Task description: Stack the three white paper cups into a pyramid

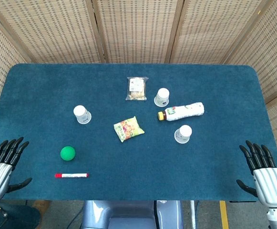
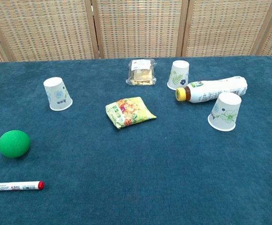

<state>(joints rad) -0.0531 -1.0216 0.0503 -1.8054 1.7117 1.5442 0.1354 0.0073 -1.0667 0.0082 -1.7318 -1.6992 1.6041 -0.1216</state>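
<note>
Both hands rest spread and empty at the table's (image 1: 43, 76) near corners — left hand (image 1: 2, 164), right hand (image 1: 262, 171). Left cup (image 1: 81, 114) stands ahead of the left hand; middle cup (image 1: 162, 97) and right cup (image 1: 183, 134) — with a bottle (image 1: 182, 112) between them — stand ahead-left of the right.

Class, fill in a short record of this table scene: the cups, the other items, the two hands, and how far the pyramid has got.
cups: three, all upside down and apart: left cup, far cup, near cup
bottle: lying on its side between the far cup and the near cup
snacks: yellow packet, clear packet
other: green ball, red marker
left hand: open, at table edge
right hand: open, at table edge
pyramid: not started
</note>
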